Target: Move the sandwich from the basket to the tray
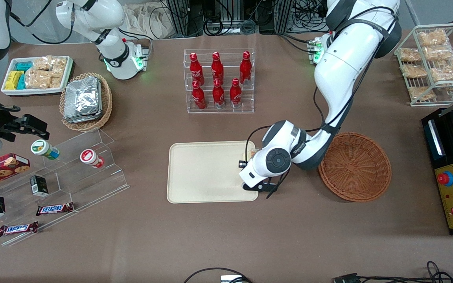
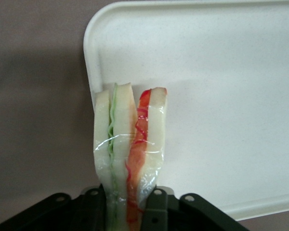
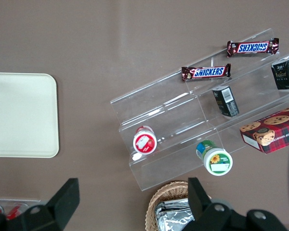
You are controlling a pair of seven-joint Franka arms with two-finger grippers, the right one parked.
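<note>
My left gripper (image 1: 247,162) is shut on the sandwich (image 1: 249,154), a wrapped white-bread wedge. It holds it over the end of the cream-beige tray (image 1: 207,173) nearest the reddish-brown basket (image 1: 354,167). In the left wrist view the fingers (image 2: 156,204) clamp the wedge's narrow end. The sandwich (image 2: 130,134) shows green and orange-red filling layers and hangs over an edge of the tray (image 2: 221,72). I cannot tell whether it touches the tray. The basket is empty and sits beside the tray, toward the working arm's end. The arm's wrist hides most of the sandwich in the front view.
A clear rack of red bottles (image 1: 218,82) stands farther from the front camera than the tray. A clear stepped shelf (image 1: 73,173) with snacks, a tan foil-pack basket (image 1: 86,101) and a white snack tray (image 1: 37,74) lie toward the parked arm's end. A black machine (image 1: 452,173) stands beside the basket.
</note>
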